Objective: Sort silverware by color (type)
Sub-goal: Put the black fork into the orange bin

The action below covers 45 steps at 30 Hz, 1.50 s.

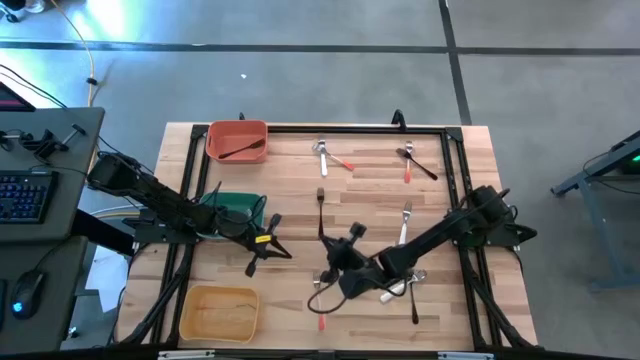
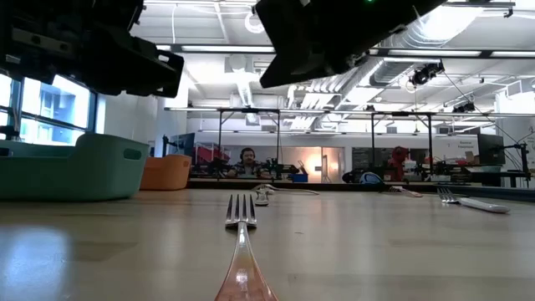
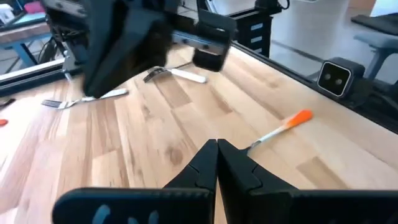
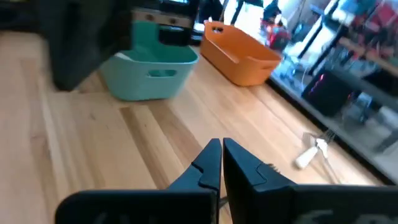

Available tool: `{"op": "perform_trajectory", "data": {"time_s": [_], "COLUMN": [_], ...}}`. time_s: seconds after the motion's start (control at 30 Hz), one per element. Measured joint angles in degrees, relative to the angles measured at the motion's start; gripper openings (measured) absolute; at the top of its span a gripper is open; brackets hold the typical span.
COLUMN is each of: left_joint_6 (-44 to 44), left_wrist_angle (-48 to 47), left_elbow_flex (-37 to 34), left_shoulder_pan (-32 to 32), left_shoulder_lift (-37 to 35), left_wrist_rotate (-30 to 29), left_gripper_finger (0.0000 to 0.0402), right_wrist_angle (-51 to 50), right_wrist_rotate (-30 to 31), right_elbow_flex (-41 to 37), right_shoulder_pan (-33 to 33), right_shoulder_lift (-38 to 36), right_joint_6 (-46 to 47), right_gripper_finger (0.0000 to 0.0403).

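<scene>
Silverware lies scattered on the wooden table [image 1: 290, 190]: an orange-handled fork [image 1: 333, 157] and a black and an orange piece [image 1: 415, 163] at the far side, a black fork [image 1: 321, 203] and a white-handled fork [image 1: 404, 222] in the middle, more pieces [image 1: 410, 290] under my right arm. A black piece [image 1: 240, 150] lies in the red-orange bin [image 1: 237, 128]. My left gripper [image 1: 285, 253] [image 3: 217, 155] hovers shut beside the green bin [image 1: 240, 203], holding nothing. My right gripper [image 1: 328, 243] [image 4: 222, 158] hovers shut at mid-table, holding nothing.
A yellow bin [image 1: 218, 312] stands at the near left. In the low view a fork [image 2: 241, 213] lies close in front, tines pointing away. A person [image 2: 247, 160] sits at a desk far behind the table. A black frame [image 1: 455, 170] runs round the table.
</scene>
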Motion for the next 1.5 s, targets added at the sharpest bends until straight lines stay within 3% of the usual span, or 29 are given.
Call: {"op": "perform_trajectory", "data": {"time_s": [0.33, 0.53, 0.73, 0.97, 1.2, 1.4, 1.5], "left_joint_6": [-0.2, -2.4, -2.0, -2.0, -3.1, -5.6, -6.0], "left_wrist_angle": [0.9, 1.3, 9.8, 13.3, 13.9, 14.1, 14.3], "left_elbow_flex": [-1.0, -1.8, -4.2, -5.8, -5.8, -5.8, -5.8], "left_shoulder_pan": [4.6, 11.3, 17.6, 24.4, 31.7, 37.0, 38.9], "left_shoulder_lift": [0.0, 0.0, 0.0, 0.0, 0.0, 0.0, 0.0], "left_wrist_rotate": [-0.2, 0.0, 0.8, 2.3, 2.3, 2.3, 2.3], "left_gripper_finger": [0.0, 0.0, 0.0, 0.0, 0.0, 0.0, 0.0], "right_wrist_angle": [-17.1, -17.7, -22.2, -22.7, -22.0, -22.3, -29.2], "right_wrist_rotate": [-23.5, -33.9, -38.1, -42.7, -51.2, -48.9, -46.9], "right_elbow_flex": [1.0, 1.0, 1.0, 1.0, 1.0, 1.1, 1.2], "right_shoulder_pan": [-18.4, -28.6, -38.0, -43.4, -42.8, -40.0, -40.9], "right_shoulder_lift": [-1.7, -1.7, -1.7, -1.7, -1.7, -1.7, -1.8], "right_joint_6": [13.6, 9.8, 7.5, 3.3, 8.6, 8.2, 4.9], "right_gripper_finger": [0.0, 0.0, 0.0012, 0.009, 0.0142, 0.0145, 0.0144]}}
